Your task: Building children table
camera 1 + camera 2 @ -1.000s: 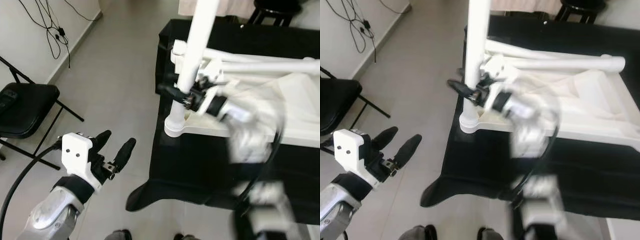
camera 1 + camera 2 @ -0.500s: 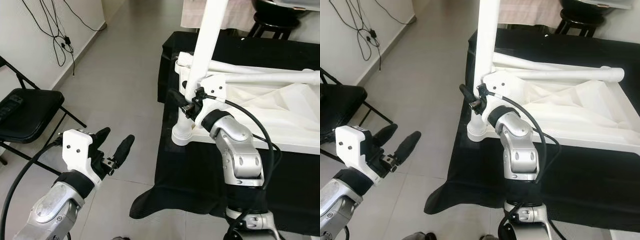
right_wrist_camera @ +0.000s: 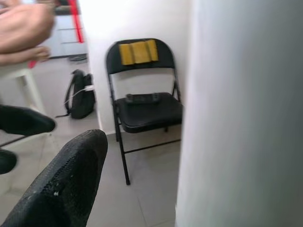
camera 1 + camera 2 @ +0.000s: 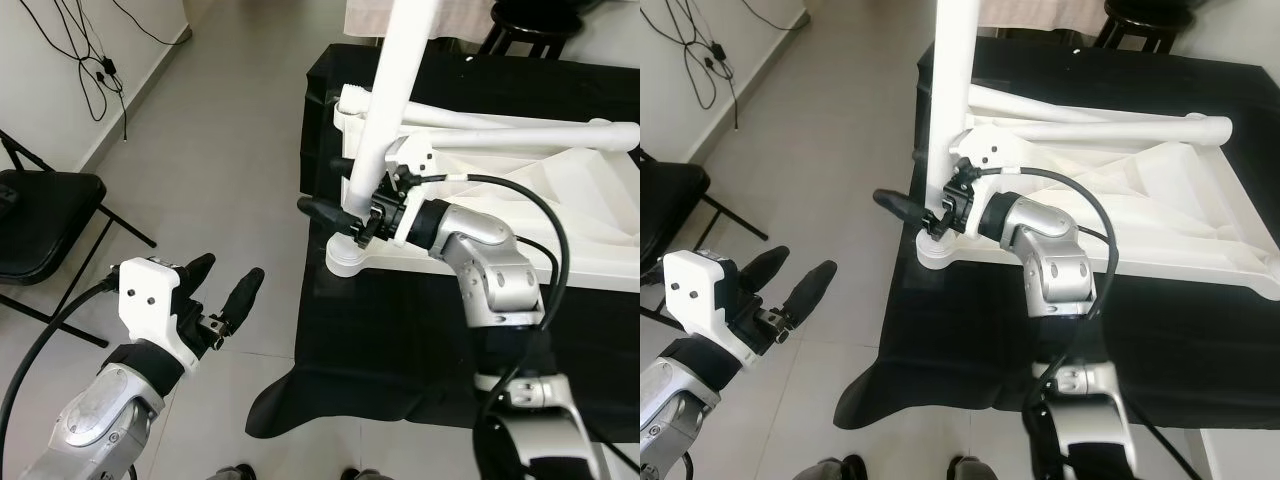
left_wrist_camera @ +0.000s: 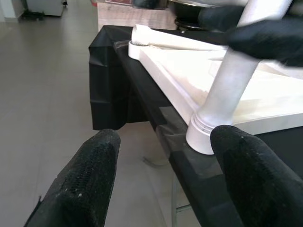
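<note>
A white children's table [image 4: 560,200] lies upside down on a table draped in black cloth [image 4: 400,340]. One white leg [image 4: 385,110] stands upright at its near left corner, with its collar [image 4: 350,258] on the frame. Other loose legs [image 4: 500,125] lie across the frame. My right gripper [image 4: 322,183] is open around the upright leg, one finger in front and one behind. In the right wrist view a gap shows between the finger [image 3: 61,184] and the leg [image 3: 246,113]. My left gripper [image 4: 228,270] hangs open over the floor left of the table, facing the leg's base [image 5: 213,127].
A black folding chair [image 4: 40,215] stands at the left by the wall, with cables [image 4: 95,70] hanging above it. A dark stool [image 4: 530,15] is behind the table. Grey tiled floor [image 4: 220,130] lies open to the left. A backpack [image 3: 83,101] sits on the floor.
The camera has shifted. My right gripper has turned at the upright leg, and its front finger now sticks out farther to the left. The left gripper has held its pose.
</note>
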Tool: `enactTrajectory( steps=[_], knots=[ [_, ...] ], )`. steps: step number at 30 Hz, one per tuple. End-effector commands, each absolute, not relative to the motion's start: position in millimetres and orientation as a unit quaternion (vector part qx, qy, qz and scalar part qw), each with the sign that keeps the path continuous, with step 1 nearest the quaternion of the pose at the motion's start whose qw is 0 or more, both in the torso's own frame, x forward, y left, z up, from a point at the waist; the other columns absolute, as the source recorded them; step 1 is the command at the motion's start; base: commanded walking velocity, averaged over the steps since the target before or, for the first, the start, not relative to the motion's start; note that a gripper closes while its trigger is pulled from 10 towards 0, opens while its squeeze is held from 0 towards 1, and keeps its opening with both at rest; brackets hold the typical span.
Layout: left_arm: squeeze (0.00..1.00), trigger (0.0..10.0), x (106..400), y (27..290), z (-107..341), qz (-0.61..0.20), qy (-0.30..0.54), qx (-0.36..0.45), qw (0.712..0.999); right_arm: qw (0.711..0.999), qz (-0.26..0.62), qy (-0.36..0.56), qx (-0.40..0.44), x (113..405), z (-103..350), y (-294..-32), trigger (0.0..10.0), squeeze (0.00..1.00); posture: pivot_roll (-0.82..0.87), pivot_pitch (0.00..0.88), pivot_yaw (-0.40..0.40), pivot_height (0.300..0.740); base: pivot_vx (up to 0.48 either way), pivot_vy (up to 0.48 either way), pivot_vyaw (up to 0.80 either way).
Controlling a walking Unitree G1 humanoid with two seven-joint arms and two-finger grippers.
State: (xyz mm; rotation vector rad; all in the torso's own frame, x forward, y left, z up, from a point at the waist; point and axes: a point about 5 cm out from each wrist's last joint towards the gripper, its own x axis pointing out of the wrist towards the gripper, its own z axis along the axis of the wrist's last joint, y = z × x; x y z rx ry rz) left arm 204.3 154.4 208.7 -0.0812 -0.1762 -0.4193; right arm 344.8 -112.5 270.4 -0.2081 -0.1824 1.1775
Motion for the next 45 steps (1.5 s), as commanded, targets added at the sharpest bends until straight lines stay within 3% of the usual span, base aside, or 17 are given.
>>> enactTrajectory(
  steps=[1,2,6,7,8,9,20,25,26,27,28,30,31,35,43,44,45],
  knots=[
    [0.0,10.0,201,153,209,-0.208,-0.086,-0.041,0.974,0.786,0.601,-0.092,-0.108,342,271,-100,10.0,0.0,-0.01,0.226,-0.054,0.74,0.0,0.0,0.0],
    [0.0,10.0,200,152,209,-0.208,-0.085,-0.042,0.973,0.769,0.623,-0.089,-0.115,346,274,-98,10.0,0.0,0.0,0.23,-0.053,0.74,0.0,0.0,0.0],
    [0.0,10.0,199,151,209,-0.209,-0.084,-0.042,0.973,0.758,0.635,-0.091,-0.118,350,277,-94,10.0,0.0,0.0,0.236,-0.052,0.74,0.0,0.0,0.0],
    [0.0,10.0,197,151,209,-0.209,-0.083,-0.043,0.973,0.75,0.645,-0.092,-0.114,354,281,-92,6.7,0.0,0.01,0.24,-0.052,0.74,0.0,0.0,0.0],
    [0.0,10.0,197,151,209,-0.209,-0.083,-0.043,0.973,0.75,0.645,-0.092,-0.114,354,281,-92,6.7,0.0,0.01,0.24,-0.052,0.74,0.0,0.0,0.0],
    [0.0,10.0,195,151,209,-0.21,-0.082,-0.044,0.973,0.741,0.657,-0.091,-0.101,361,286,-90,0.0,0.0,0.01,0.247,-0.05,0.74,0.0,0.0,0.0],
    [0.0,10.0,193,150,209,-0.212,-0.079,-0.045,0.973,0.733,0.667,-0.09,-0.1,366,286,-103,0.0,0.0,0.01,0.246,-0.049,0.74,0.0,0.0,0.0],
    [0.0,10.0,194,151,209,-0.21,-0.08,-0.045,0.973,0.789,0.6,-0.088,-0.1,363,266,-121,0.0,0.0,-0.01,0.24,-0.055,0.74,0.0,0.0,0.0],
    [0.0,10.0,194,151,209,-0.21,-0.08,-0.045,0.973,0.789,0.6,-0.088,-0.1,363,266,-121,0.0,0.0,-0.01,0.24,-0.055,0.74,0.0,0.0,0.0],
    [0.0,10.0,194,152,209,-0.209,-0.08,-0.044,0.974,0.816,0.566,-0.075,-0.092,363,256,-121,0.0,0.0,-0.02,0.236,-0.056,0.74,0.0,0.0,0.0],
    [0.0,10.0,195,153,208,-0.208,-0.08,-0.043,0.974,0.897,0.432,-0.05,-0.082,368,242,-120,0.0,0.0,-0.02,0.23,-0.049,0.74,0.0,0.0,0.0],
    [0.0,10.0,197,154,208,-0.208,-0.079,-0.041,0.974,0.971,0.235,0.014,-0.031,357,208,-127,0.0,0.0,-0.03,0.22,-0.051,0.74,0.0,0.0,0.0],
    [0.0,10.0,198,155,208,-0.208,-0.079,-0.04,0.974,0.973,0.222,0.05,-0.028,340,191,-126,0.0,0.0,-0.02,0.217,-0.048,0.74,0.0,0.0,0.0],
    [0.0,10.0,200,156,206,-0.208,-0.079,-0.039,0.974,0.968,0.236,0.076,-0.029,320,175,-121,0.0,0.0,-0.04,0.213,-0.032,0.74,0.0,0.0,0.0],
    [0.0,10.0,204,154,204,-0.208,-0.081,-0.037,0.974,0.968,0.242,0.028,-0.066,347,196,-122,0.0,0.0,-0.03,0.173,-0.058,0.74,0.0,0.0,0.0],
    [0.0,10.0,204,154,204,-0.204,-0.082,-0.038,0.975,0.967,0.246,0.025,-0.064,348,199,-121,2.8,0.0,-0.03,0.173,-0.058,0.74,0.0,0.0,0.0],
    [0.0,10.0,204,154,204,-0.204,-0.082,-0.038,0.975,0.967,0.246,0.025,-0.064,348,199,-121,2.8,0.0,-0.03,0.173,-0.058,0.74,0.0,0.0,0.0]
  ],
)
